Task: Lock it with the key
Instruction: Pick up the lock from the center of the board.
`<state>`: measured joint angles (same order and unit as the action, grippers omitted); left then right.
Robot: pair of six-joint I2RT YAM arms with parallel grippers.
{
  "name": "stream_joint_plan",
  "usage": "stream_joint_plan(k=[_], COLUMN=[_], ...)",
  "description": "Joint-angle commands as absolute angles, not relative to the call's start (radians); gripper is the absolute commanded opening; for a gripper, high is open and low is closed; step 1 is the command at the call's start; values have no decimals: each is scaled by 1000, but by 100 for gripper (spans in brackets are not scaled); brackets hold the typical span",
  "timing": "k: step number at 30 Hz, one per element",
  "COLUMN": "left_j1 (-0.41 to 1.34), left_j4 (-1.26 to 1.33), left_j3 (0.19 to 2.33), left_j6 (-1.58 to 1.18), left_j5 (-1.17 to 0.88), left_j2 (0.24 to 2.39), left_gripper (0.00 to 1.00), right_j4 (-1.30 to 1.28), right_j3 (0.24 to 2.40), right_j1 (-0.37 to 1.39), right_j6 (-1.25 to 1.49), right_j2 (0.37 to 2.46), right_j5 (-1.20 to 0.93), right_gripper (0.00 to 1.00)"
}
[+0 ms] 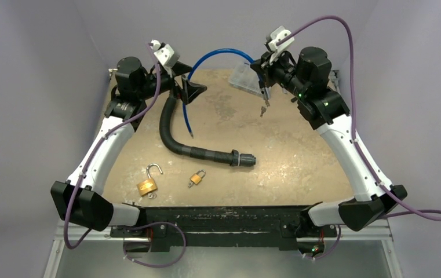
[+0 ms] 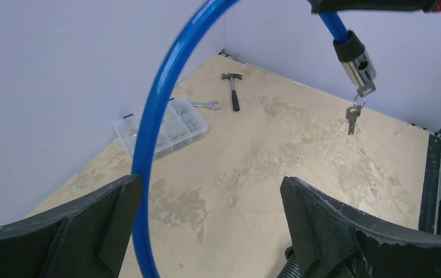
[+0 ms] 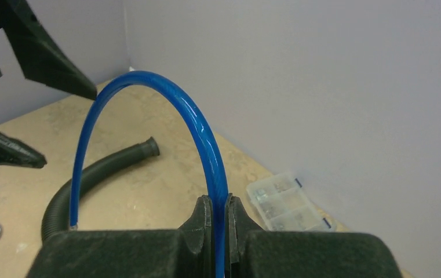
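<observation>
The right gripper is up near the far right corner, its jaws pressed together on the blue cable lock. The cable arches high over the back of the table. Its lock head hangs just below that grip, with the keys dangling from it in the air, clear of the surface. The cable's free end drops toward the black corrugated hose; I can't tell if it touches the tabletop.

The left gripper is raised at the far left, spread wide and holding nothing. From its wrist view the blue cable runs down through the gap close to one finger, but whether they touch I can't tell.

The hose curves across the middle of the table. Near the front edge lie an open brass padlock and, just to its right, a smaller padlock. A clear organizer box sits against the back wall, with a hammer and a wrench close by. The front right of the tabletop is bare.
</observation>
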<state>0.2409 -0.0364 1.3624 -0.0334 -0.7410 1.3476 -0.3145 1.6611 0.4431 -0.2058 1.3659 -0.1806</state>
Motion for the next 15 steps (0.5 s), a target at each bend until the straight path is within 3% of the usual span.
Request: stream_joint_plan(k=[1, 12, 15], left_j1=[266, 295, 312], left_j4=[8, -55, -52], left_j3=[1410, 1427, 1429], left_j6=[-24, 84, 79], left_j5=[-643, -536, -540], left_j2=[1373, 1451, 1478], left_gripper=[97, 87, 76], right_j4=[-282, -323, -330], right_j3=[1654, 1630, 1631], right_j1=[450, 454, 454], right_j6=[-185, -206, -199], right_j2=[1321, 1295, 1293], right_j5=[-245, -287, -301], right_gripper=[0, 0, 0])
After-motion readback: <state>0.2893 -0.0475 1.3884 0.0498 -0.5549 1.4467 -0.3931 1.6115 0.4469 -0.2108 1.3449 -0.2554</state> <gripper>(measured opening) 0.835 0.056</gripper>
